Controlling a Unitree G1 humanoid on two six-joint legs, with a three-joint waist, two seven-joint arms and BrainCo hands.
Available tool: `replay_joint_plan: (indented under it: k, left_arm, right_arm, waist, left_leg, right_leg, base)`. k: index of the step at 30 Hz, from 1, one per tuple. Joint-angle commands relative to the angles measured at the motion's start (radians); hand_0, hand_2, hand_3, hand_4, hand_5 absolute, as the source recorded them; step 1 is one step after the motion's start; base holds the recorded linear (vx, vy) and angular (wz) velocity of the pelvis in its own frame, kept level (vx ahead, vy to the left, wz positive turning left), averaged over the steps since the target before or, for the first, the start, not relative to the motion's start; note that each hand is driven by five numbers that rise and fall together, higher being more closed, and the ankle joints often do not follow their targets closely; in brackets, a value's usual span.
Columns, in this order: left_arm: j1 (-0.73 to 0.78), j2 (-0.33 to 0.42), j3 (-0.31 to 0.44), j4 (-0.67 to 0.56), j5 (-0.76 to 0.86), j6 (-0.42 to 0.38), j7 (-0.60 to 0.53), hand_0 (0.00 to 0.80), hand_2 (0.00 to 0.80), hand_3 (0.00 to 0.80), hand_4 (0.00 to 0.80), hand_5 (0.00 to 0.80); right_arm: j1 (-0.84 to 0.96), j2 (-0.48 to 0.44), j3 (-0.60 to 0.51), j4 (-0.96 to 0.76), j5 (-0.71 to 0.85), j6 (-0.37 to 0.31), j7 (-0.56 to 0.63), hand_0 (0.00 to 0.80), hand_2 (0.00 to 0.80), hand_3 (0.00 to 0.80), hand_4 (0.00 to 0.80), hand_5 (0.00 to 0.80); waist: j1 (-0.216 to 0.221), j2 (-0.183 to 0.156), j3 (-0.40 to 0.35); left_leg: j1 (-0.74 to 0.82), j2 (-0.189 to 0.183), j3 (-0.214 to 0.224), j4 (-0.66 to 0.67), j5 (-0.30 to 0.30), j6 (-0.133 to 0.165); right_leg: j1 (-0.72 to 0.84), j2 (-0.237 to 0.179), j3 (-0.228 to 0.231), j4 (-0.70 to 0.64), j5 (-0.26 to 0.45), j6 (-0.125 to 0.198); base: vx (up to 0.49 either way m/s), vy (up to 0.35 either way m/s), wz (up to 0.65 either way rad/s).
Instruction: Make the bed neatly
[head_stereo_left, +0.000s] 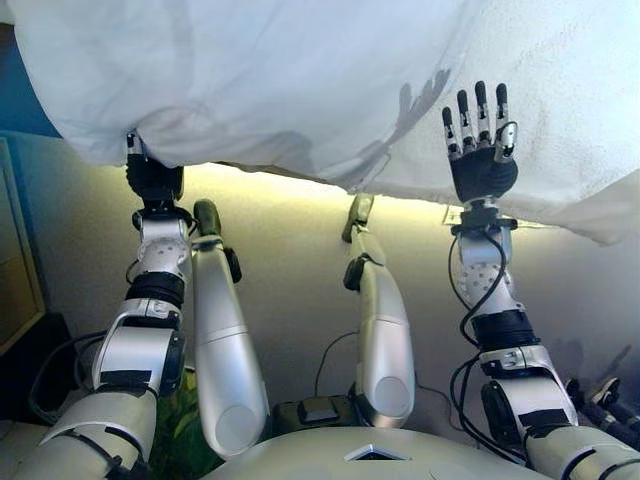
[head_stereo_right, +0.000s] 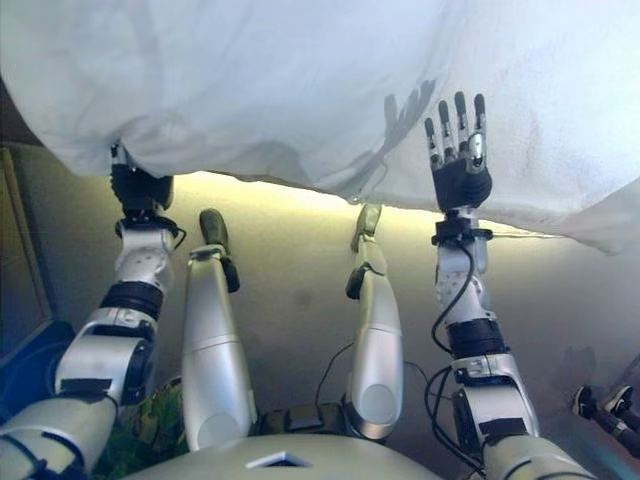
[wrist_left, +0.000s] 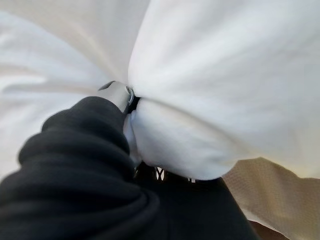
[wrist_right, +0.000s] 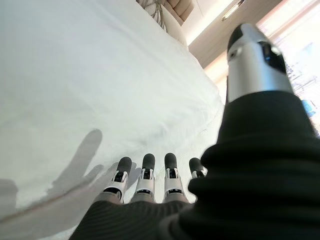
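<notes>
A white duvet (head_stereo_left: 300, 80) covers the bed across the top of both eye views, and its edge hangs over the bed's side. My left hand (head_stereo_left: 153, 180) is at that edge on the left, its fingers hidden under the cloth. In the left wrist view a fold of the duvet (wrist_left: 180, 145) is bunched and pinched against the thumb (wrist_left: 116, 94). My right hand (head_stereo_left: 482, 150) hovers open above the duvet at the right, fingers (wrist_right: 145, 172) straight and pointing up the bed, holding nothing.
The pale floor shows below the hanging duvet edge, lit from under the bed. A wooden piece of furniture (head_stereo_left: 15, 270) stands at the far left. A tufted headboard (wrist_right: 175, 7) shows at the far end of the bed. A person's dark legs (head_stereo_left: 600, 400) and shoes are at lower right.
</notes>
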Motion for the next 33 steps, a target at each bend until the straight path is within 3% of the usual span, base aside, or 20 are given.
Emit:
replay_joint_plan:
  k: [1, 5, 10, 23, 33]
  left_arm:
    - [-0.051, -0.020, 0.009, 0.015, 0.036, -0.063, -0.037, 0.800, 0.800, 0.800, 0.800, 0.800]
    - [-0.057, 0.007, 0.039, 0.043, 0.068, -0.048, 0.010, 0.800, 0.800, 0.800, 0.800, 0.800]
    - [-0.037, 0.036, 0.081, 0.087, 0.097, -0.022, 0.064, 0.800, 0.800, 0.800, 0.800, 0.800]
    - [0.084, 0.013, 0.168, 0.158, 0.138, 0.032, 0.068, 0.800, 0.800, 0.800, 0.800, 0.800]
    - [0.130, 0.022, 0.221, 0.176, 0.117, 0.036, 0.135, 0.800, 0.800, 0.800, 0.800, 0.800]
  right_arm:
    - [-0.031, -0.098, -0.035, -0.024, 0.013, -0.136, -0.030, 0.000, 0.000, 0.000, 0.000, 0.000]
    - [-0.091, -0.098, -0.001, 0.065, 0.000, -0.190, -0.056, 0.000, 0.000, 0.000, 0.000, 0.000]
    - [-0.139, -0.101, 0.007, 0.147, -0.021, -0.212, -0.064, 0.000, 0.000, 0.000, 0.000, 0.000]
    - [-0.183, -0.114, 0.013, 0.253, -0.133, -0.252, -0.087, 0.000, 0.000, 0.000, 0.000, 0.000]
    - [-0.184, -0.127, -0.011, 0.273, -0.172, -0.257, -0.075, 0.000, 0.000, 0.000, 0.000, 0.000]
  waist:
    - [0.039, 0.084, 0.018]
    - [0.071, 0.122, 0.018]
    - [0.095, 0.170, 0.018]
    - [0.126, 0.272, 0.018]
    - [0.128, 0.295, 0.018]
  left_leg:
    - [0.066, -0.045, 0.021, -0.195, 0.131, 0.059]
    - [0.075, -0.057, 0.015, -0.190, 0.126, 0.062]
    - [0.092, -0.074, 0.013, -0.190, 0.125, 0.063]
    - [0.157, -0.113, 0.029, -0.207, 0.127, 0.050]
    - [0.166, -0.116, 0.039, -0.207, 0.128, 0.041]
  right_leg:
    - [0.000, -0.031, -0.009, 0.162, -0.107, -0.001]
    - [0.003, -0.061, -0.017, 0.184, -0.118, -0.002]
    - [0.006, -0.090, -0.018, 0.215, -0.139, -0.005]
    - [0.034, -0.146, -0.002, 0.247, -0.188, -0.012]
    - [0.029, -0.151, 0.010, 0.248, -0.194, -0.009]
  base:
    - [0.016, 0.002, 0.05]
    - [0.020, 0.020, 0.09]
    - [0.023, 0.081, 0.18]
    - [0.016, 0.116, 0.10]
    - [-0.013, 0.059, 0.02]
